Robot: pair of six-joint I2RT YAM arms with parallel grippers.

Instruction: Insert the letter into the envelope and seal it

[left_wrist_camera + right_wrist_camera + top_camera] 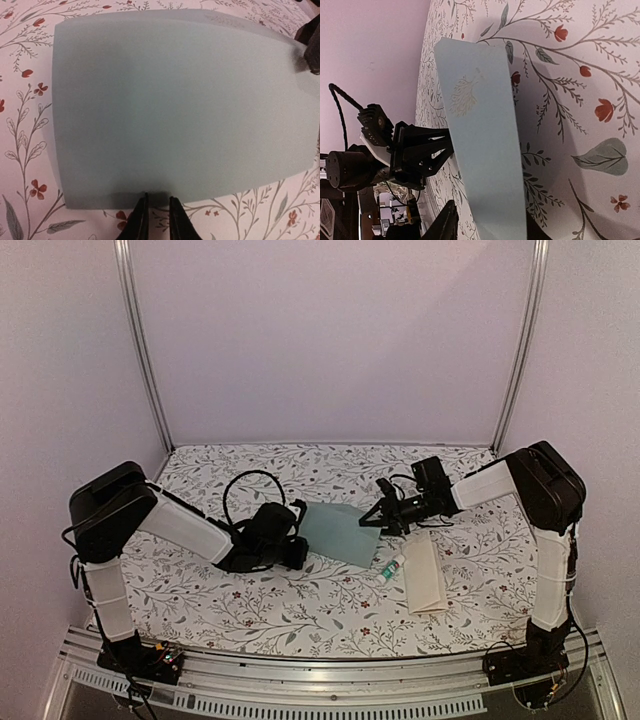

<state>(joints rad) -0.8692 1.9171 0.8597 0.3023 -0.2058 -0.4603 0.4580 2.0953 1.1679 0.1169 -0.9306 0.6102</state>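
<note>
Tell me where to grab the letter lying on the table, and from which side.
Grip the letter at its near short end, coming from the right. It lies flat as a long narrow strip, and the glue stick sits close beside its left edge, while the near end and right edge look free. Lying flat, it probably needs a low pinch.

Your arms [185, 528]: white links, black joints | black cable [240, 480] looping (9 o'clock side) | left gripper [157, 200]: black, tapered

Dim pinkish light, grainy wrist views, envelope [485, 150] casting soft shadow
</note>
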